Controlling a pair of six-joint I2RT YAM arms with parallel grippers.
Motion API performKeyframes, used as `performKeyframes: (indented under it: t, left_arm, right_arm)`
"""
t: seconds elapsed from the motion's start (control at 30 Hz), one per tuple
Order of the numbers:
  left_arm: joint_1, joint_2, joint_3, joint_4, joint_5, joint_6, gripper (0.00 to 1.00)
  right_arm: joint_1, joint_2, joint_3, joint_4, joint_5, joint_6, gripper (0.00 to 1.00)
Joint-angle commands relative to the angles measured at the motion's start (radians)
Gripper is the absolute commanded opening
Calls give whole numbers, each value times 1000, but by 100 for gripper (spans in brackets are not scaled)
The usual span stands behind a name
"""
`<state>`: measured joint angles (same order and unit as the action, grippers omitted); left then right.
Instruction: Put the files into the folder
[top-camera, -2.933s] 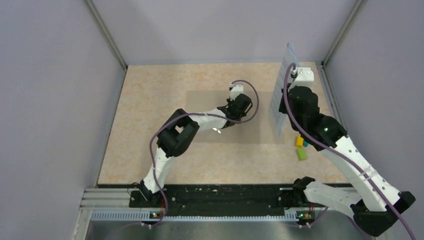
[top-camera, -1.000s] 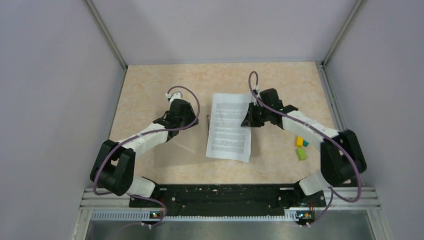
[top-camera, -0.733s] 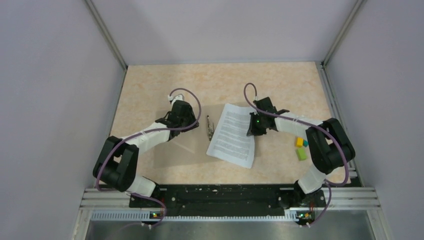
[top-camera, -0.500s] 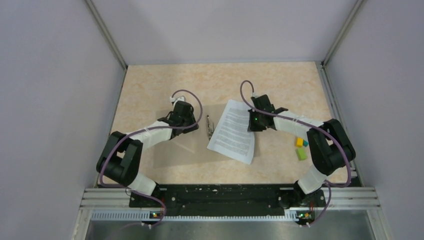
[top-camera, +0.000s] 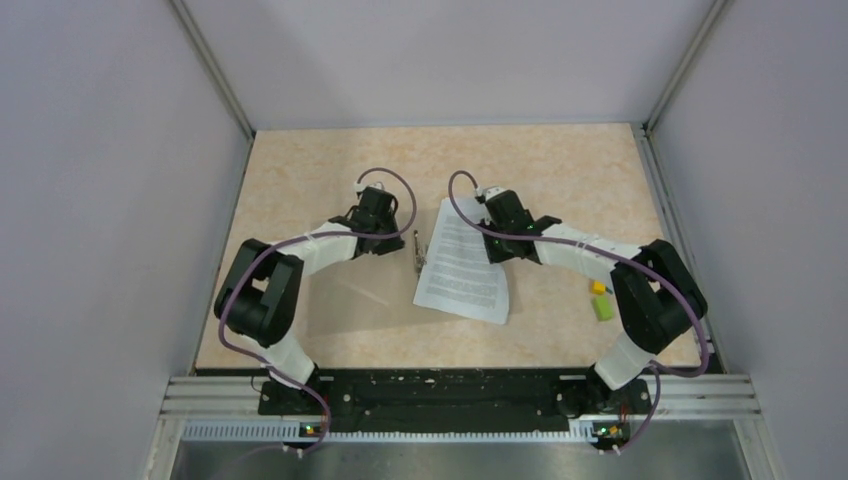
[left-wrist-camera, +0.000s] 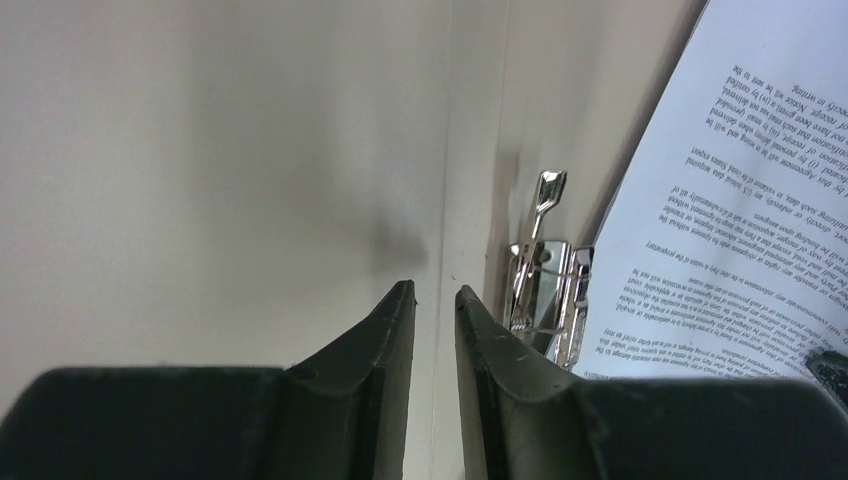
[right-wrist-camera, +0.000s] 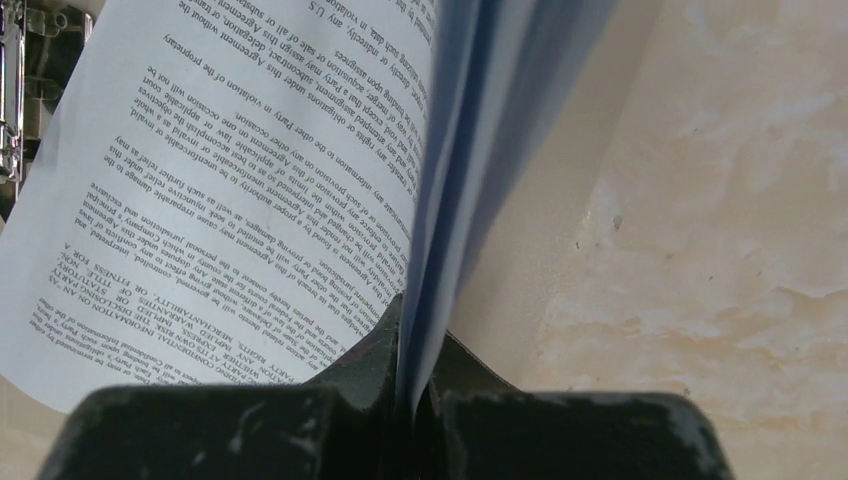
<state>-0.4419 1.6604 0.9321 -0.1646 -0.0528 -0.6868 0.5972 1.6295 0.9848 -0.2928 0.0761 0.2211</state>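
The beige folder (top-camera: 350, 300) lies open and flat on the tabletop, its pale inner face (left-wrist-camera: 220, 150) filling the left wrist view. A silver ring clip (top-camera: 418, 250) stands at its spine. The files (top-camera: 455, 275), white sheets printed with black text, lie slightly skewed on the folder's right half beside the clip. My right gripper (top-camera: 496, 243) is shut on their upper right edge, and the sheets (right-wrist-camera: 230, 170) curl up from its jaws (right-wrist-camera: 418, 320). My left gripper (top-camera: 393, 238) rests low on the left half just left of the clip (left-wrist-camera: 545, 290). Its fingers (left-wrist-camera: 435, 290) stand narrowly apart with nothing pinched.
A yellow block (top-camera: 598, 287) and a green block (top-camera: 603, 308) sit on the beige table right of the folder, near the right arm's elbow. Grey walls close in the table at the left, back and right.
The right gripper has pulled the files left toward the clip, turning them slightly. The left gripper has slid right toward the spine while its jaws narrowed.
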Motion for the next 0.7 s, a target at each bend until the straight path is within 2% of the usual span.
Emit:
performKeyframes:
  t: [0.0, 0.3, 0.67]
  left_arm:
    - [1, 72, 99, -40, 27, 45, 26]
    - [0, 159, 170, -53, 78, 51, 20]
    - [0, 233, 271, -96, 94, 88, 18]
  right_arm:
    - [28, -11, 38, 35, 12, -89, 0]
    - [49, -13, 42, 22, -5, -142, 0]
    - [78, 24, 87, -6, -43, -184, 0]
